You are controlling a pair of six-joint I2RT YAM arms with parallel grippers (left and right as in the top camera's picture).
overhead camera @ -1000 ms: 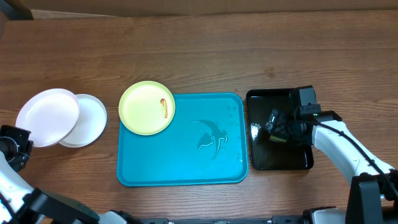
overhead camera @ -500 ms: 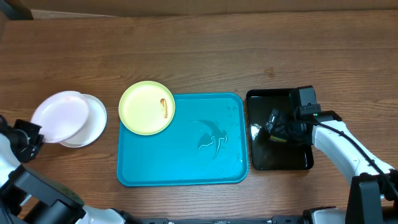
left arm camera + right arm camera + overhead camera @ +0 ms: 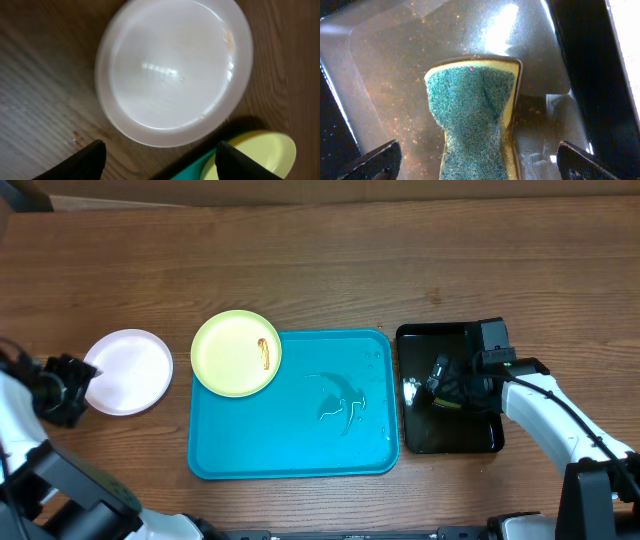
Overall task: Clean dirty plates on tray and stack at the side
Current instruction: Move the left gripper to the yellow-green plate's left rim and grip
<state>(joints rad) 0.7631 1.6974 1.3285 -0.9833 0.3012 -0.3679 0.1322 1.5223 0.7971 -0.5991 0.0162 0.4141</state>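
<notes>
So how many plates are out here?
3: two stacked white plates left of the tray, a lime-green plate overlapping the tray's far-left corner.

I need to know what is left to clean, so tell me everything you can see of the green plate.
The green plate is round, shallow and pale lime, and looks like plastic with a raised rim. A short reddish-brown smear sits near its right edge, and the rest looks clean. It lies face up over the tray's far-left corner, partly on the tray and partly out over the table. Nothing else touches it. It sits apart from the white plates to its left.
</notes>
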